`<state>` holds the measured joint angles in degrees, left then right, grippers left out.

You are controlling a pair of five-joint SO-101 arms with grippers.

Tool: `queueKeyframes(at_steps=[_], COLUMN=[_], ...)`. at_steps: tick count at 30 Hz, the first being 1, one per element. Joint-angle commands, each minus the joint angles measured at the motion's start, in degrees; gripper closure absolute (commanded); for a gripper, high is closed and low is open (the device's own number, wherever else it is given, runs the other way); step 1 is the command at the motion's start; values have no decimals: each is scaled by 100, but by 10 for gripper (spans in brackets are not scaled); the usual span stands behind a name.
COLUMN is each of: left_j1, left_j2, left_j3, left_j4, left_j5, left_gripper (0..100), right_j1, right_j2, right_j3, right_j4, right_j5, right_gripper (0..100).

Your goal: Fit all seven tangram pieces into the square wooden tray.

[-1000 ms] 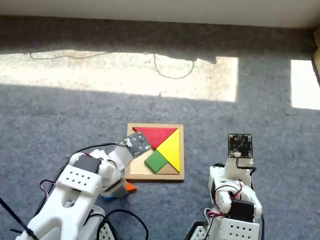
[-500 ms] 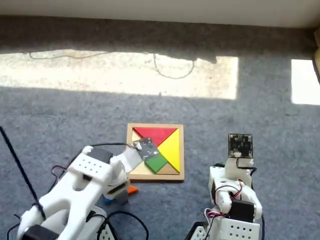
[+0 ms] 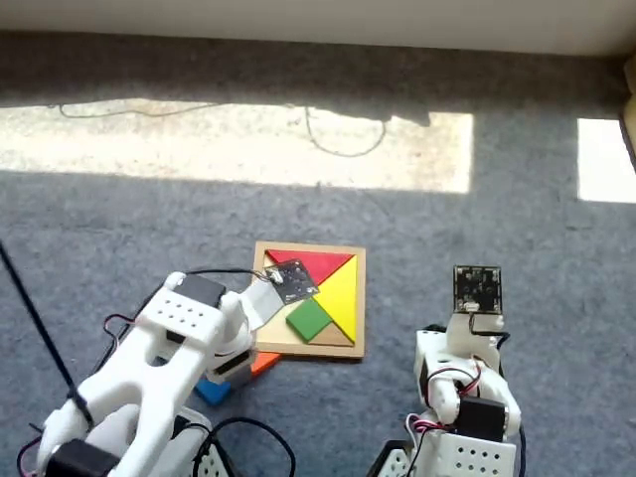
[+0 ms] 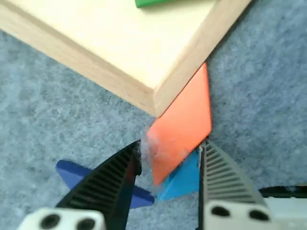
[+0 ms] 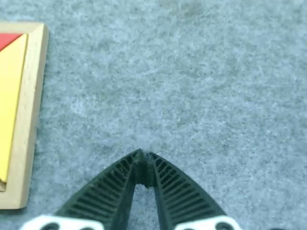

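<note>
Progress looks near halfway: a red triangle, yellow triangle and green square lie in the square wooden tray. Fingers of the left gripper pinch an orange parallelogram at the tray's seven o'clock corner, beside blue pieces; the right gripper has its fingers pressed together.

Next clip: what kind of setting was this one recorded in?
Likely an indoor room, home or lab: grey carpet covers the work surface, a patch of sunlight falls across it, and a loose cable trails behind the wooden tray.

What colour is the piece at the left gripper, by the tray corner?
The piece is orange; left wrist view shows it best.
</note>
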<state>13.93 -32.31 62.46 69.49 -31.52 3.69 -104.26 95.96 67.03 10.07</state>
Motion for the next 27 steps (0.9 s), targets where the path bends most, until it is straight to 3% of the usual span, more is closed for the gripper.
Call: queueKeyframes(at_steps=[1, 6, 23, 27], left_j1=[-66, -92, -84, -84], left_j2=[-998, -1657, -1675, -1675], left_j3=[-101, -127, -119, -119], left_j4=[492, 800, 765, 765], left_j5=[62, 62, 18, -396], left_gripper=[812, 812, 812, 812], right_j1=[66, 66, 66, 66], right_j2=[-84, -84, -84, -84], right_j3=[541, 541, 541, 541], right_j4=[-110, -110, -110, -110], right_j5=[44, 44, 44, 44], right_gripper=[989, 989, 989, 989])
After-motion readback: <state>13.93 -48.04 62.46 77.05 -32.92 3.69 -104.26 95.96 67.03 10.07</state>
